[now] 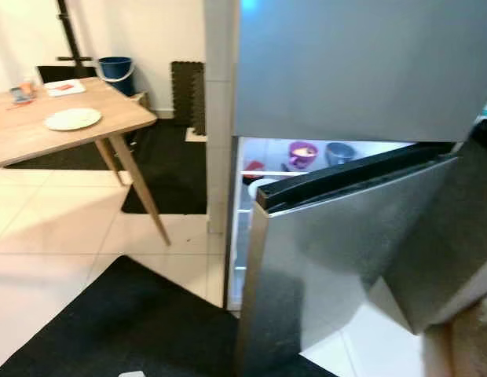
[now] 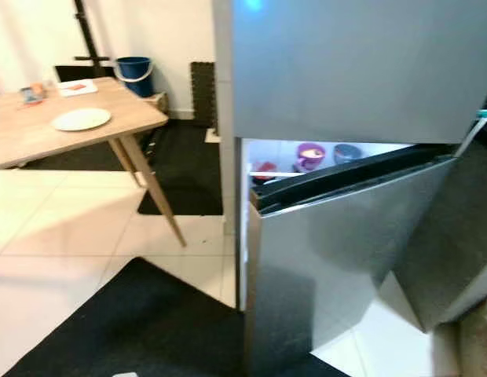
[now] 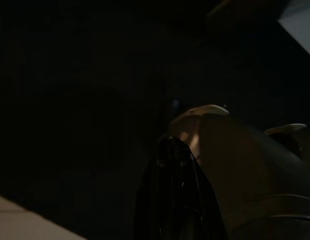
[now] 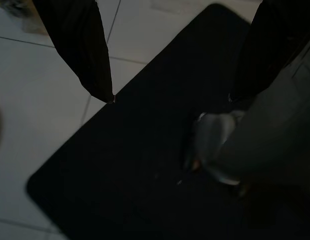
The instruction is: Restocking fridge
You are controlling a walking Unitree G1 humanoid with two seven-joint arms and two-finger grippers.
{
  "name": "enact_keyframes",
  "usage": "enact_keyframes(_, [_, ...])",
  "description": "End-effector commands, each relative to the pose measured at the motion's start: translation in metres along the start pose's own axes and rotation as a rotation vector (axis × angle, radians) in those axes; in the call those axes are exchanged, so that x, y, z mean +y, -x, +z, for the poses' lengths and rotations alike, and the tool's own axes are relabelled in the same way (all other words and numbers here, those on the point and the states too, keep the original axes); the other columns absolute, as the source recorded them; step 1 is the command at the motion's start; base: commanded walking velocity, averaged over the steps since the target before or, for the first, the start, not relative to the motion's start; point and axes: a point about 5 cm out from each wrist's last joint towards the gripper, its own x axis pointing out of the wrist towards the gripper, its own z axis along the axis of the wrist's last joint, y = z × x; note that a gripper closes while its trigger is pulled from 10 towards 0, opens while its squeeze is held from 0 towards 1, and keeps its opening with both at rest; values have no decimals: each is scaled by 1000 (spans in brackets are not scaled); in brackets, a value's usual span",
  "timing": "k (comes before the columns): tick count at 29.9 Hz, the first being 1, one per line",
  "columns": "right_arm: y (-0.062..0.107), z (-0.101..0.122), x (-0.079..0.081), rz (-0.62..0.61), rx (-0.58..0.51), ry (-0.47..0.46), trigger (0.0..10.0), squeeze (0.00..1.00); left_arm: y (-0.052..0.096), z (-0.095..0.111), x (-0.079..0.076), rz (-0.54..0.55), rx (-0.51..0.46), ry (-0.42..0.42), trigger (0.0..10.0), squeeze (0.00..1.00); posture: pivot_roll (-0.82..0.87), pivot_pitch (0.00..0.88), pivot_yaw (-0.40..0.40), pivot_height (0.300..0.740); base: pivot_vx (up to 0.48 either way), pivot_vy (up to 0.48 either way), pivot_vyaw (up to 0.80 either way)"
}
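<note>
A tall steel fridge (image 1: 361, 71) stands right in front of me. Its upper door is closed, while the lower door (image 1: 346, 259) is swung partly out toward me. Through the gap a lit shelf holds a purple bowl (image 1: 302, 152), a blue-grey bowl (image 1: 340, 151), something red (image 1: 253, 167) and a white dish (image 1: 259, 185). My right gripper (image 4: 171, 99) hangs low over a black mat (image 4: 135, 165) and pale floor tiles; it is open and holds nothing. The left wrist view is very dark, with my left gripper (image 3: 172, 150) just made out.
To the left stands a wooden table (image 1: 110, 118) on slanted legs, carrying a white plate (image 1: 72, 118) and small items at its far end. A blue bucket (image 1: 116, 69) sits by the back wall. Black mats (image 1: 141, 330) cover the tiled floor near the fridge.
</note>
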Motion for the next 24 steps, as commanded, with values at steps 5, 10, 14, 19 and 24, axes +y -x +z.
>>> enact_keyframes(5, [0, 34, -13, -74, -105, 46, 10000, 0, 0, 0, 0, -5, 11, -26, 10000, 0, -60, 20, -16, 740, 0, 0, 781])
enact_keyframes(10, [4, 68, -27, -167, -205, 61, 10000, 0, 0, 0, 1, -1, 11, -27, 10000, 0, -55, 18, -18, 740, 0, 0, 433])
enact_keyframes(14, [9, 90, -36, -223, -275, 55, 10000, 0, 0, 0, 1, -3, 10, -30, 10000, 0, -55, 17, -18, 740, 0, 0, 0])
enact_keyframes(19, [16, 118, -43, -256, -386, 30, 10000, 0, 0, 1, 0, -12, 11, -37, 10000, 0, -55, 17, -18, 740, 0, 0, 0])
enact_keyframes(24, [25, 147, -49, -277, -507, 8, 10000, 0, 0, 0, 0, -17, 22, -54, 10000, 0, -55, 17, -18, 740, 0, -420, 0])
